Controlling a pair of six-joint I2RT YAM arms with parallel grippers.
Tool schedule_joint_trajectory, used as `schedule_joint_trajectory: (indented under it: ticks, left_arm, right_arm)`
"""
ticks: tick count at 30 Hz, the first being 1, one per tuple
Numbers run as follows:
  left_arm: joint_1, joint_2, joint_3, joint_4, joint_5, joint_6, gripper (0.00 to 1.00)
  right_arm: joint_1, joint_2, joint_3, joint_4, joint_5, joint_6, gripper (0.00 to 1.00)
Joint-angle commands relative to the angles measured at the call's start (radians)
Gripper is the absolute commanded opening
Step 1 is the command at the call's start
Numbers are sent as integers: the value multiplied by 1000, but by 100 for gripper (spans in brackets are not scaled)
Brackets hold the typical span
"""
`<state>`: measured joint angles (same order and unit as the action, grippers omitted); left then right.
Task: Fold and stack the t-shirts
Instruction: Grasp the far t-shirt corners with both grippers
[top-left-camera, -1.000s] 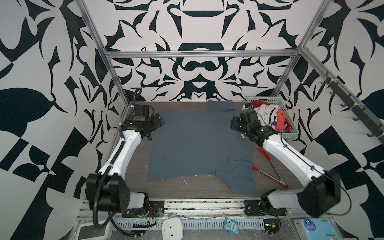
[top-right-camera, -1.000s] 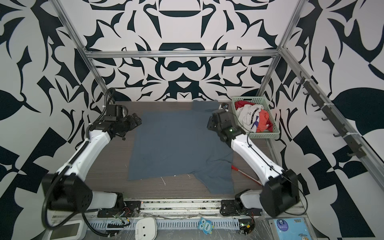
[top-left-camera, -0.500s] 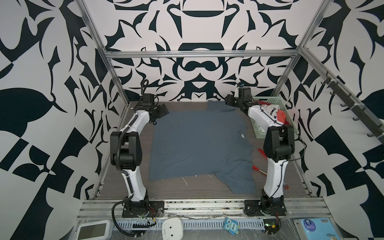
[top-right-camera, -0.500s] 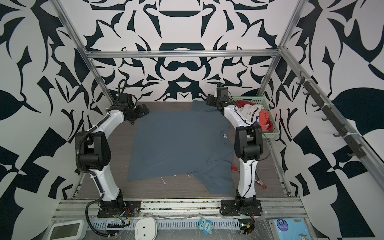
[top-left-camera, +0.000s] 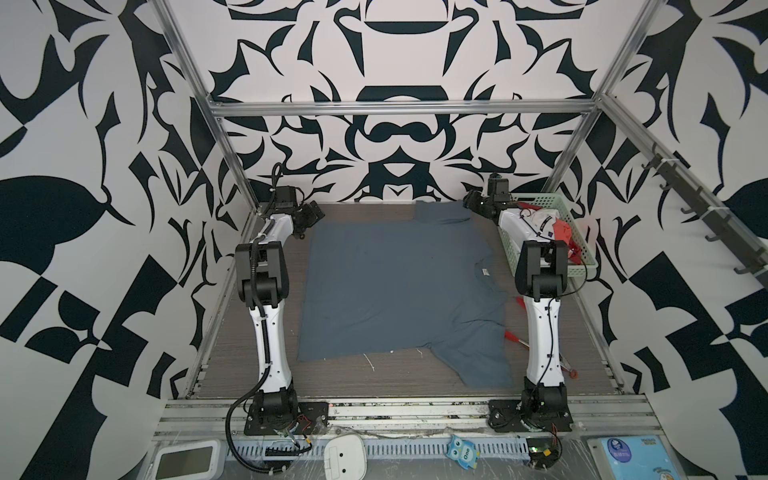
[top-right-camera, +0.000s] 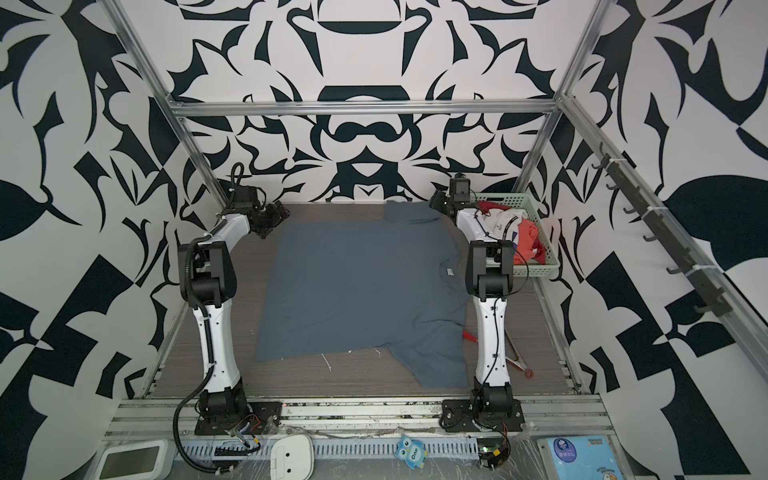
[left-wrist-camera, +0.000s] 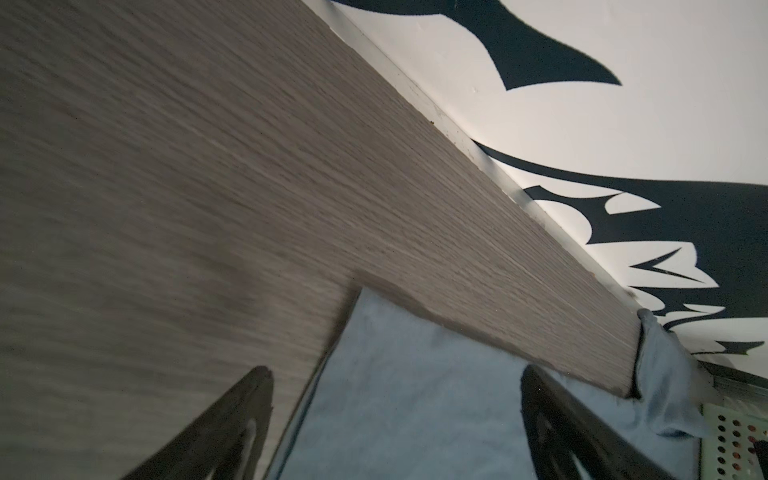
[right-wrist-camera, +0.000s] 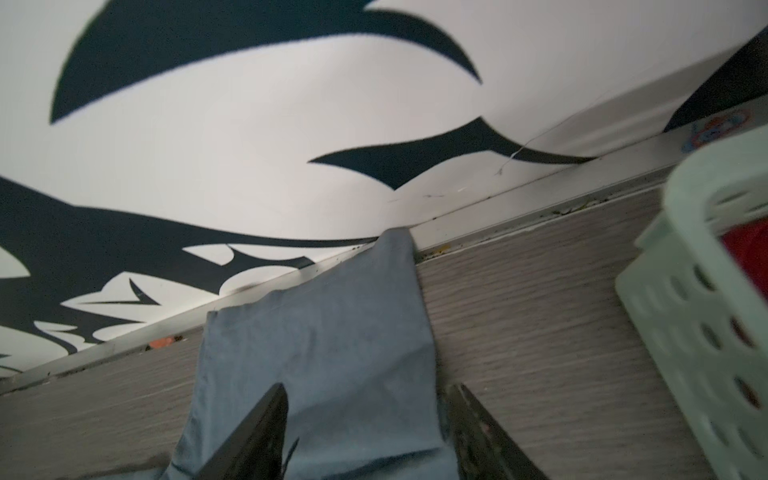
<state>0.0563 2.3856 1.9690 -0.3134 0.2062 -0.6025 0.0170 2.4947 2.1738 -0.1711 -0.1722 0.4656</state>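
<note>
Your blue-grey t-shirt (top-left-camera: 399, 291) lies spread flat over the middle of the tabletop (top-left-camera: 374, 386), with its collar toward the right edge and its hem toward the left edge. 1 sleeve reaches the far edge, where its tip rides up against the wall rail. The other sleeve points at the near edge, toward the near-right corner.

Your left gripper (top-left-camera: 309, 212) sits low at the shirt's far hem corner, near the far-left corner of the tabletop. In the left wrist view its 2 fingers (left-wrist-camera: 232, 428) stand wide apart and hold nothing: the hem corner lies on the wood between them. That view is blurred, so it is hard to say whether the tips touch the cloth.

Your right gripper (top-left-camera: 471, 199) is at the far edge, over the far sleeve and just beside the basket (top-left-camera: 582, 270). In the right wrist view its 2 fingers are parted, with the sleeve lying flat between them and not pinched.

The pale green basket stands in the far-right corner, along the right edge. It holds 2 crumpled garments: a white shirt (top-left-camera: 540, 217) with a dark stripe and a red-orange shirt (top-left-camera: 562, 232). A red-tipped tool (top-left-camera: 514, 338) lies near the right edge, just beside the blue-grey t-shirt and partly hidden behind your right arm.
</note>
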Motion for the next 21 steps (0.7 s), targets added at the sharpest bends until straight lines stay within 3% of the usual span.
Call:
schedule_joint_trajectory:
  ticks: [1, 11, 16, 21]
  left_arm:
    - [11, 42, 55, 25, 41, -31, 93]
    - [10, 10, -41, 86, 52, -57, 92]
    - [10, -9, -100, 134, 71, -88, 92]
    - [9, -12, -130, 164, 79, -115, 92]
  right_arm:
    - [-10, 35, 106, -24, -39, 30, 66]
    - [-17, 295, 470, -163, -155, 107, 62]
    - [-17, 276, 367, -138, -172, 109, 61]
    - [-4, 349, 435, -143, -288, 133, 58]
